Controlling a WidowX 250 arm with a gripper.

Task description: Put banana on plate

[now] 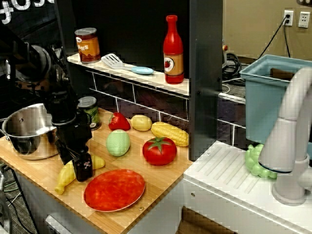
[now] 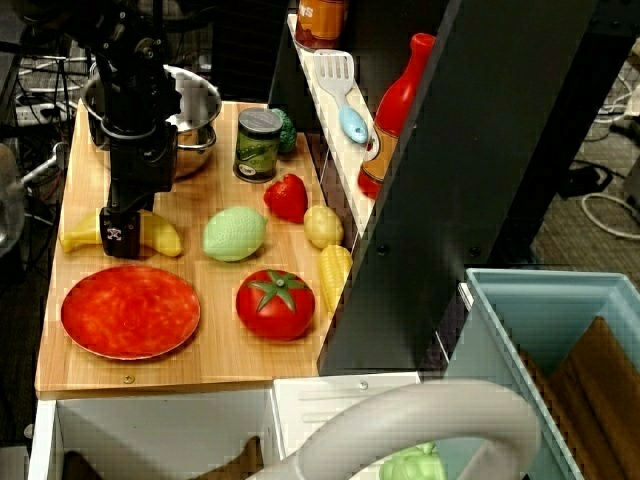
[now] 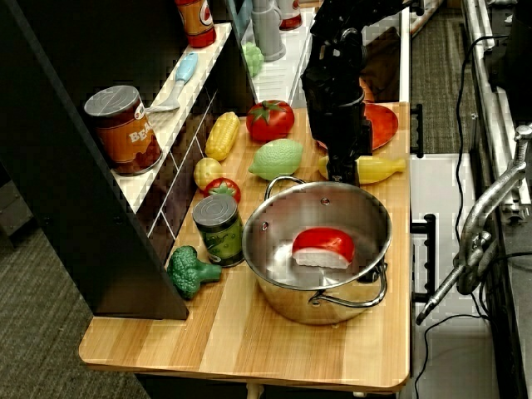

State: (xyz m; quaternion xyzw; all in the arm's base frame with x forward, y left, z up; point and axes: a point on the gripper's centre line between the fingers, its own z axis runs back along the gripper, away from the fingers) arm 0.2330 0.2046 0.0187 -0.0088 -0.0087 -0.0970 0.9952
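Gripper down over the banana's middle; grip state unclear. Lying just left of the plate, near the pot.

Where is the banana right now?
The banana lies on the wooden counter in the overhead view, just behind the red plate, left of the pale green lemon toy, under the gripper.

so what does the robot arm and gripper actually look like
The arm is all black, built of blocky segments with dark cables looping around its upper joints. The gripper is black too, a narrow boxy piece with a small white marking near its tip.
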